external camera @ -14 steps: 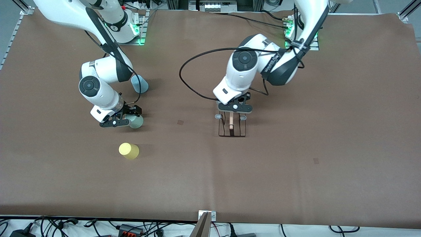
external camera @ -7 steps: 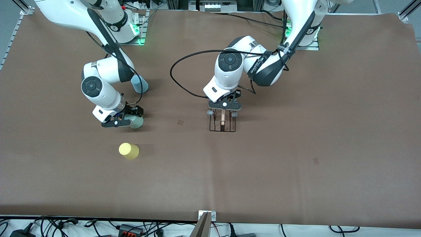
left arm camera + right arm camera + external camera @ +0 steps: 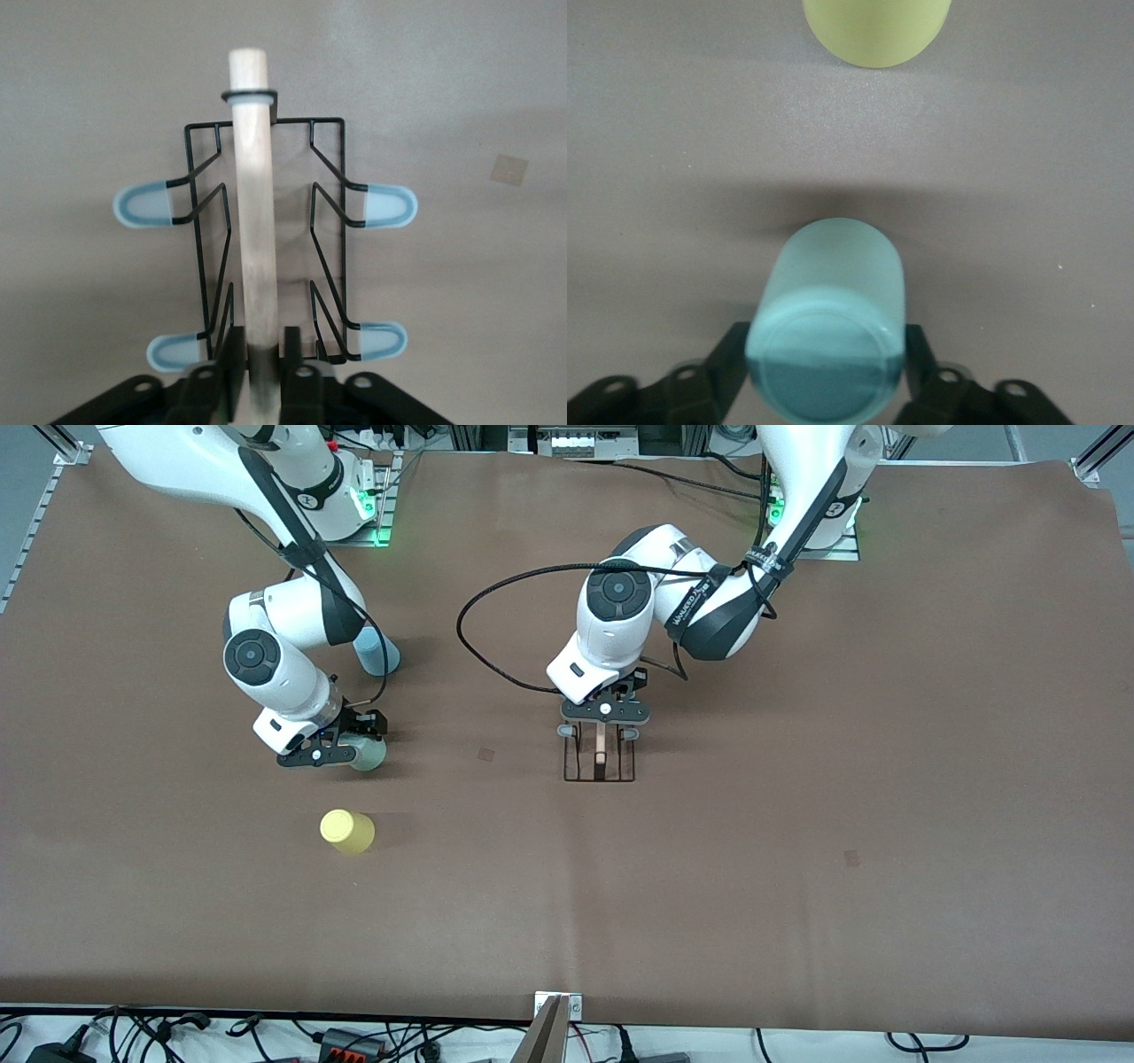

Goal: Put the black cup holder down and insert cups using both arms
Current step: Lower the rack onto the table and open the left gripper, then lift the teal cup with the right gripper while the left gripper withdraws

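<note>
The right tool was spread wide a second ago. It is now closing on the grey-green cup, and the right wrist view shows its fingers on both sides of the cup. The cup sits on the table where it was, and the grasp is not made yet, so the lift has not begun. The blue cup stands farther from the front camera and is partly hidden by the right arm. The yellow cup stands nearer the camera. Neither has moved.

Toward the middle of the table, the left tool has carried the holder a short way toward the right arm's end and a little farther from the camera. Over the last half second the holder has stayed put, with its wire base flat on the table. The tool straddles the wooden rod at the end nearest the arm. I cannot tell whether it pinches the rod or has just let go.

Placing the holder looks about finished, with its pegs all empty. Next, the left arm probably has to clear away so the right arm can bring the first cup to a peg.
</note>
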`<state>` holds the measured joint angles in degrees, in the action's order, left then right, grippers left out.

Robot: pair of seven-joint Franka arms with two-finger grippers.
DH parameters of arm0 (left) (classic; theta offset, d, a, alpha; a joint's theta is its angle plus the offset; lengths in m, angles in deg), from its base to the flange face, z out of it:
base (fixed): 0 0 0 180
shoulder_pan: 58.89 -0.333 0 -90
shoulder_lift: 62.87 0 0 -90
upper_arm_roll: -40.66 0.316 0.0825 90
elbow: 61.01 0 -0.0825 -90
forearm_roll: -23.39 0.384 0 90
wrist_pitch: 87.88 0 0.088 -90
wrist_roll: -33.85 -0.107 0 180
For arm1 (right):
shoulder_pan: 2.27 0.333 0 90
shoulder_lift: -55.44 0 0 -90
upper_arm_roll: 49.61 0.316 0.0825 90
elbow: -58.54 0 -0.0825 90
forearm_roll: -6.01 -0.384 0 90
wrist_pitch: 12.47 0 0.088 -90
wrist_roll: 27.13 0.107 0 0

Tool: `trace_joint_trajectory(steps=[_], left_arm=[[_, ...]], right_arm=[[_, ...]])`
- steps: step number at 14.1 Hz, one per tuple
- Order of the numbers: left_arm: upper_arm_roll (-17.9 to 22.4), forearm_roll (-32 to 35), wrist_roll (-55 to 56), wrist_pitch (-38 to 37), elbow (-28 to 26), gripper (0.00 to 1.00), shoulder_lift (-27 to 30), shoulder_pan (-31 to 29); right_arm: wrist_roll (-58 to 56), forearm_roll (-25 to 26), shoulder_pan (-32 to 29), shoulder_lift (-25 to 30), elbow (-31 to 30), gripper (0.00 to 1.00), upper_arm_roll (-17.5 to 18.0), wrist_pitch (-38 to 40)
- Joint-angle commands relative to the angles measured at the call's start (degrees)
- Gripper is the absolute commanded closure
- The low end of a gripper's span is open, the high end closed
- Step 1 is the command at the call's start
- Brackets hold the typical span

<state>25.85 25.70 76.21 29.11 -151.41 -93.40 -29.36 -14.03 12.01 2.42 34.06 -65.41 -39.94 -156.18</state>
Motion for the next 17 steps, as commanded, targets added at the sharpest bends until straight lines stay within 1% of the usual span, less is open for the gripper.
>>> trace_joint_trajectory(steps=[1, 2, 3, 4, 5, 6, 7, 9, 10, 12, 14, 16, 17], left_arm=[[0.5, 1.2, 0.9, -1.2, 1.9, 0.19, -0.4, 0.5], [0.7, 1.2, 0.9, -1.2, 1.9, 0.07, -0.1, 0.5], [0.7, 1.2, 0.9, -1.6, 2.0, 0.0, 0.6, 0.4], [0.7, 1.2, 0.6, -2.0, 1.9, 0.0, 2.6, 0.0], [1.0, 1.2, 0.2, -3.7, 1.9, 0.0, 4.3, -0.3], [1.0, 1.2, -1.3, -6.8, 2.1, 0.0, 6.1, -1.5], [1.0, 1.2, -4.2, -9.5, 2.6, 0.0, 7.9, -3.0], [1.0, 1.2, -13.2, -15.4, 4.0, 0.0, 10.5, -6.8], [0.9, 1.2, -16.7, -18.4, 4.8, 0.0, 11.4, -9.0], [0.9, 1.2, -20.7, -23.6, 5.8, 0.0, 13.9, -13.1], [0.9, 1.2, -26.4, -26.7, 5.8, 0.0, 16.2, -17.4], [0.5, 1.0, -31.0, -28.7, 4.4, 0.0, 18.4, -22.1], [0.5, 1.1, -32.6, -28.8, 2.6, 0.0, 20.0, -23.9]], right_arm=[[1.0, 0.8, 0.1, 0.0, 0.0, 0.48, 0.2, -0.3], [0.9, 0.8, 0.1, 0.0, 0.0, 0.57, 0.2, -0.2], [0.5, 0.8, 0.0, 0.2, 0.0, 0.68, 0.2, -0.2], [-0.2, 0.8, -0.1, 0.5, 0.3, 0.77, 0.2, -0.1], [-0.4, 0.9, -0.2, 1.1, 1.1, 0.83, 0.1, 0.4], [-0.4, 0.9, -0.2, 2.6, 2.3, 0.86, 0.1, 3.2], [-0.4, 0.9, -0.2, 3.8, 4.4, 0.86, 0.1, 6.8], [-0.3, 1.0, 0.0, 6.9, 8.6, 0.86, 0.2, 14.7], [-0.1, 0.9, 0.1, 8.4, 10.5, 0.86, 0.9, 18.4], [2.5, 0.2, 0.0, 10.3, 13.6, 0.86, 4.7, 25.3], [10.6, -1.2, 0.1, 11.0, 16.7, 0.86, 9.7, 29.4], [18.1, -1.9, 0.2, 10.8, 19.3, 0.86, 15.0, 29.9], [22.0, -4.0, 1.4, 10.4, 20.2, 0.86, 16.5, 29.7]])
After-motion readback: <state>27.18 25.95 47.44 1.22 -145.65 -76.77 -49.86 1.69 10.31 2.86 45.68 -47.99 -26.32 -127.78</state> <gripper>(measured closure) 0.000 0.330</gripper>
